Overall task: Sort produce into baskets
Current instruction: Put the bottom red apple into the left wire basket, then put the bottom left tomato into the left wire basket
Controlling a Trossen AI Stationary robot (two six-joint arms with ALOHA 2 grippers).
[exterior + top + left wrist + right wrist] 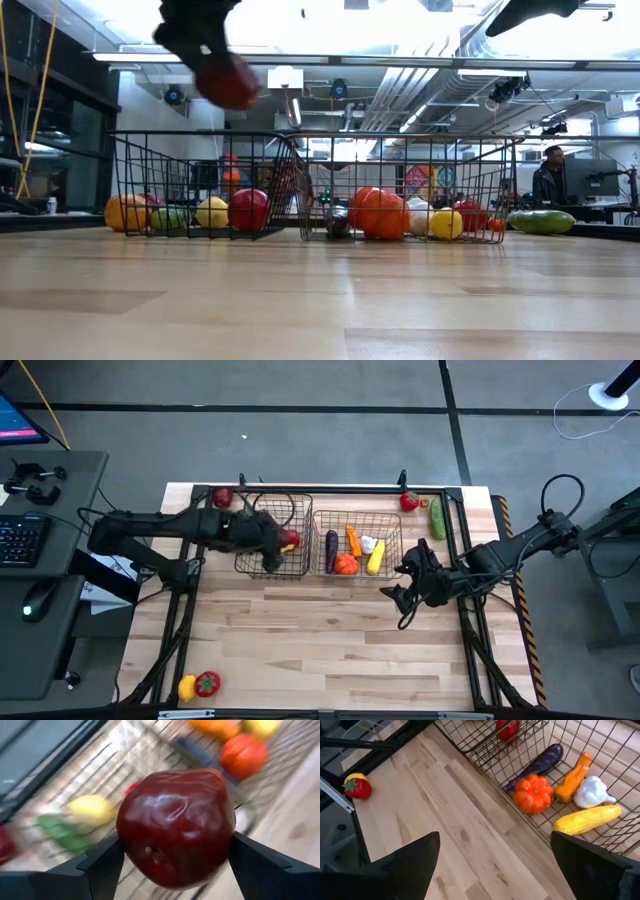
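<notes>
My left gripper (278,546) is shut on a dark red apple (176,827), held above the narrower basket (250,565); the low view shows the apple (228,82) above that basket's rim (205,135). This basket holds yellow, green and red produce. The wider basket (392,520) holds a purple eggplant (331,548), an orange carrot (353,540), a white piece (368,545), a yellow ear of corn and an orange pumpkin (345,564). My right gripper (402,596) is open and empty over the bare table, on the near side of the wider basket. My left gripper pinches the apple between its two fingers (102,865), one on each of two opposite sides (129,845). The fingers come from above, pointing down. The apple hangs lifted clear above the narrower basket, its dimpled end (152,852) toward the wrist camera.
Loose produce lies on the table: a red piece (222,497) at the far left, a red piece (409,501) and a green cucumber (437,518) at the far right, a yellow piece (187,686) and a red piece (207,682) at the near left. Bare wood (320,640) lies nearer than the baskets.
</notes>
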